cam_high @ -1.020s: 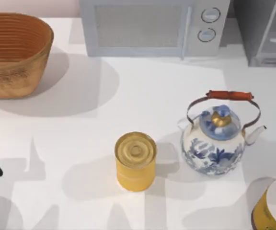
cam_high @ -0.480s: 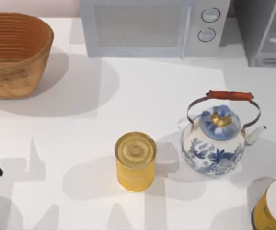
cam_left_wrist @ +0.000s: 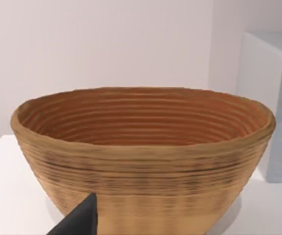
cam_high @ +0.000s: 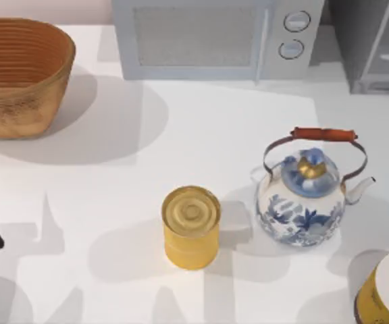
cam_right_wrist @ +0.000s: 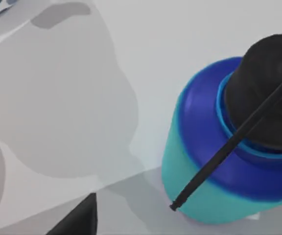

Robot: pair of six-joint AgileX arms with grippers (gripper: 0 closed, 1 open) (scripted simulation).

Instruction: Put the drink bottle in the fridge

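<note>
Top view: woven basket (cam_high: 19, 74) sitting far left, microwave (cam_high: 215, 37) top centre and fridge (cam_high: 377, 47) far right, yellow can (cam_high: 191, 226) and kettle (cam_high: 309, 192) standing centre; left wrist view: left gripper facing that basket (cam_left_wrist: 141, 156); right wrist view: right gripper hovering over the upright drink bottle (cam_right_wrist: 229, 161), cap pointing up; both jaws' state untellable.

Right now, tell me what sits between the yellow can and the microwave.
Nothing: in the top view the white table is bare, apart from shadows, from the yellow can up to the microwave.

Rendered kitchen scene, white surface (cam_high: 181, 128) with microwave (cam_high: 218, 37), grey fridge (cam_high: 373, 44), patterned kettle (cam_high: 306, 202), woven basket (cam_high: 19, 74)
</note>
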